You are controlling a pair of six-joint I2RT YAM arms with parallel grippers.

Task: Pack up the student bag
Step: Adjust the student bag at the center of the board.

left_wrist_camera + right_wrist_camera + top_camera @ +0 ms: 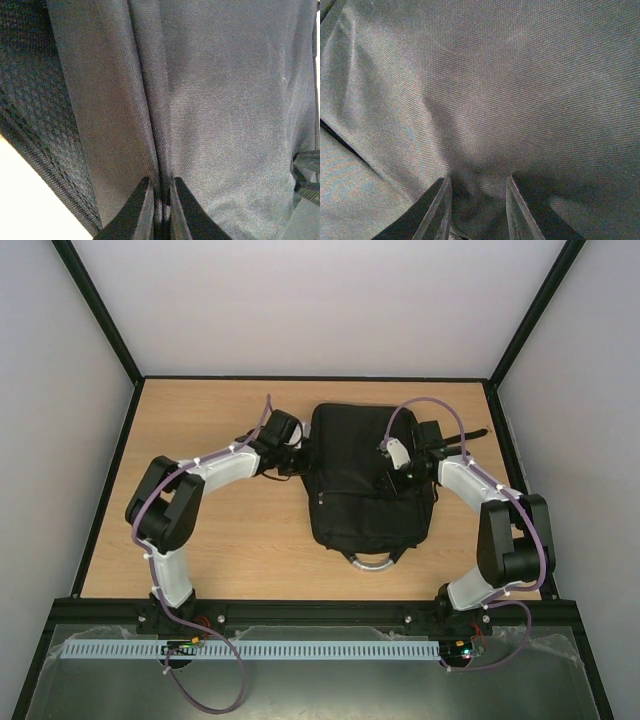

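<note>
The student bag [352, 502], a large black fabric backpack, lies flat mid-table with its silvery loop handle [372, 562] toward the near edge. At the bag's left edge, my left gripper [302, 456] is shut on a narrow fold of its fabric. In the left wrist view the fingertips [160, 179] pinch a raised seam of the bag [225, 100]. My right gripper [392, 480] rests on the bag's right half. In the right wrist view its jaws [477, 177] stand a little apart with bunched cloth of the bag [495, 75] between them, creases running into the gap.
The wooden table [230, 540] is walled by a black frame and white panels on three sides. A black strap [470, 433] sticks out from the bag's far right corner. Both arm bases sit along the near rail [320, 615].
</note>
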